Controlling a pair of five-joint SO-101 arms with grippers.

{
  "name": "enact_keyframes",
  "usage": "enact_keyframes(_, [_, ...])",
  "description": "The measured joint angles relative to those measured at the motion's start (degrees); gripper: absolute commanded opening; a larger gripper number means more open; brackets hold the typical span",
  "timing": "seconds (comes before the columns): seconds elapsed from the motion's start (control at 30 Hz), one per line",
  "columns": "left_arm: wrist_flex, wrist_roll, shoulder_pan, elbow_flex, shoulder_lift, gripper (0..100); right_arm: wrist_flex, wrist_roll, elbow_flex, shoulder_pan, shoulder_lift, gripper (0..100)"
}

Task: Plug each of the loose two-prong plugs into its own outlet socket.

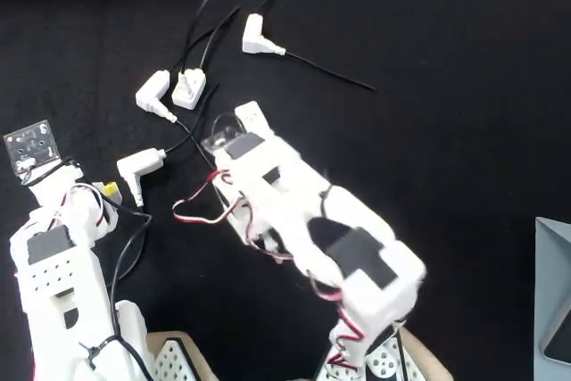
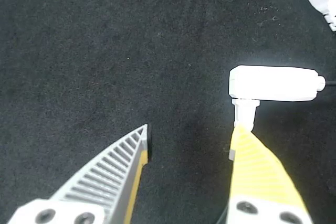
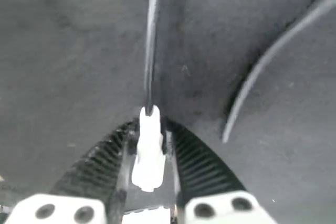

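Several white angled two-prong plugs with black cables lie on the black cloth: one far back, two side by side, one nearer. My left gripper stands open low over the cloth. Its yellow fingertip is above and short of the stub of the nearer plug, which lies outside the jaws. My right gripper is shut on a small white plug end, whose thin cable runs away from it. In the high view, the right gripper sits mid-table.
A small grey board stands at the left edge by the left arm. A grey box shows at the right edge. Black cables run towards the back. The right half of the cloth is bare.
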Motion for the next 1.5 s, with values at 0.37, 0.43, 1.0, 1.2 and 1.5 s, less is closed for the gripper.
enact_keyframes(0.37, [0.0,0.0,1.2,0.0,0.0,25,1.3,0.1,4.0,0.4,-30.6,1.1])
enact_keyframes(0.43, [0.2,0.0,2.9,-0.1,0.0,26,-0.7,0.1,6.3,2.0,-34.1,1.1])
enact_keyframes(1.0, [17.7,-3.8,28.3,-17.3,0.0,25,-12.8,0.1,27.3,-2.2,-68.0,1.1])
enact_keyframes(1.2, [17.7,-3.8,30.7,-17.4,0.0,25,-26.3,0.2,41.4,-1.3,-69.7,1.1])
enact_keyframes(1.5, [17.7,-3.8,30.9,-15.7,0.0,26,-46.8,1.3,49.9,-0.6,-59.3,1.1])
